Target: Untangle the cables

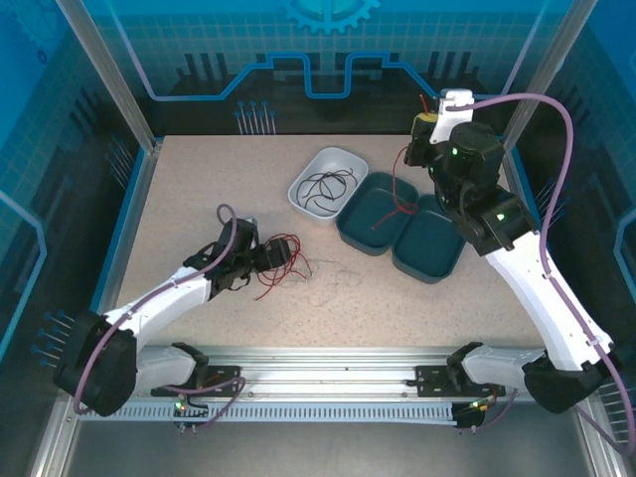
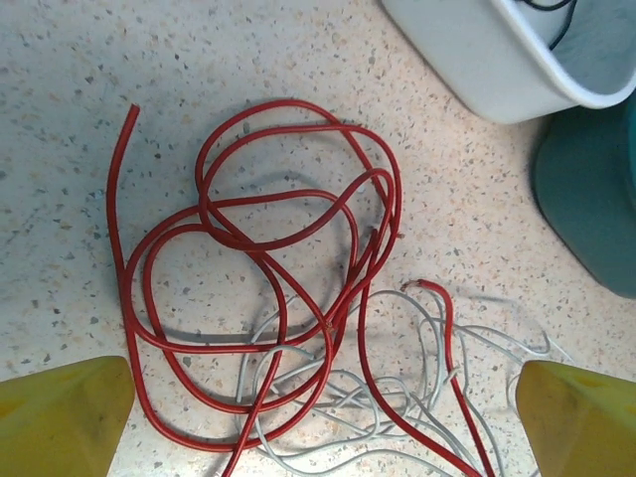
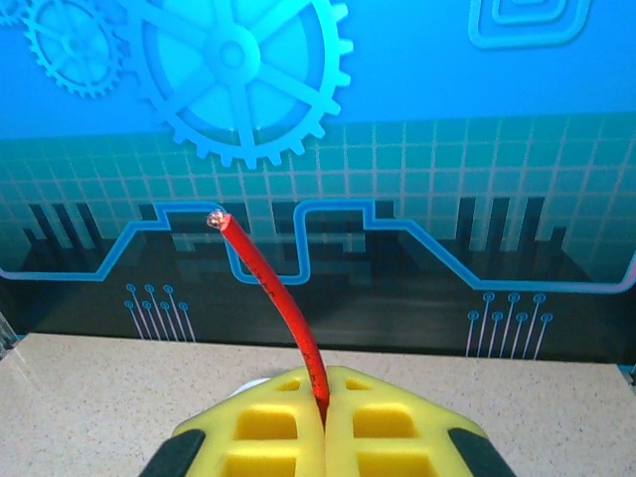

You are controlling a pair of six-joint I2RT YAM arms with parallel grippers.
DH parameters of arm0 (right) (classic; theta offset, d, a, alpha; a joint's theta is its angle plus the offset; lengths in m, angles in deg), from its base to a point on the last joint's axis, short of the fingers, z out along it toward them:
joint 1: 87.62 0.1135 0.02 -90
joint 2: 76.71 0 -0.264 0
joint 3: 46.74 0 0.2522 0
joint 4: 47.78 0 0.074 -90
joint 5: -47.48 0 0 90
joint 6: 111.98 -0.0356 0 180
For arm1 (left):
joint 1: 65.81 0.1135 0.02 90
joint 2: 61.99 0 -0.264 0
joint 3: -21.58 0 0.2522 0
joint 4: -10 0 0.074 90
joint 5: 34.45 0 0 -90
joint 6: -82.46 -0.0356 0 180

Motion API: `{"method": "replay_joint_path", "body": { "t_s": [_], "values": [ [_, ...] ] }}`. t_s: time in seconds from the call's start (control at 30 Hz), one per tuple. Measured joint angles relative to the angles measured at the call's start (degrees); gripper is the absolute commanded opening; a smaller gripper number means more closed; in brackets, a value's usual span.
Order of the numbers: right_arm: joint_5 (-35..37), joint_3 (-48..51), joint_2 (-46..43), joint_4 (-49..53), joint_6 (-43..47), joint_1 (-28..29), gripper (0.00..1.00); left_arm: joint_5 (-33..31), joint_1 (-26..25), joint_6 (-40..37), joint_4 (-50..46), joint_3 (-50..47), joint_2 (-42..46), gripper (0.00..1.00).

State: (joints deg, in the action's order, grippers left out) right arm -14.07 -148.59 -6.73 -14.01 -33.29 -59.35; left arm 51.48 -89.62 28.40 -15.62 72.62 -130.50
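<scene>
On the tabletop lies a looped red cable (image 2: 258, 298), crossing over a thin white cable tangle (image 2: 417, 397). My left gripper (image 2: 323, 427) hovers open just above them, with its yellow fingers (image 2: 60, 417) wide apart on either side and nothing held. From above, that left gripper (image 1: 268, 256) sits at the red tangle (image 1: 283, 260), and the white cables (image 1: 338, 280) trail off to its right. My right gripper (image 1: 424, 127) is raised at the back right. It (image 3: 326, 417) is shut on another red cable (image 3: 268, 288), whose length (image 1: 397, 189) hangs down into a teal bin.
A white bin (image 1: 298, 189) holding thin black cables (image 1: 326, 187) stands at the centre back. Two teal bins (image 1: 350, 227) (image 1: 437, 266) sit to its right. The white bin's wall (image 2: 477, 70) and a teal bin (image 2: 596, 199) lie close beyond the tangle.
</scene>
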Motion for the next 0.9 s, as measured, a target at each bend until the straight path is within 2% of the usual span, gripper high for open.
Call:
{"method": "replay_joint_path", "body": {
  "t_s": [0.37,0.9],
  "values": [
    [-3.45,-0.11,5.81,2.25,-2.01,-4.68,0.00,-3.87,0.02,-0.48,-4.83,0.85,4.92,0.99],
    [-7.58,-0.13,10.01,3.52,-3.96,-6.88,0.00,-6.71,0.83,-0.46,-6.38,0.81,8.94,0.99]
  ]
}}
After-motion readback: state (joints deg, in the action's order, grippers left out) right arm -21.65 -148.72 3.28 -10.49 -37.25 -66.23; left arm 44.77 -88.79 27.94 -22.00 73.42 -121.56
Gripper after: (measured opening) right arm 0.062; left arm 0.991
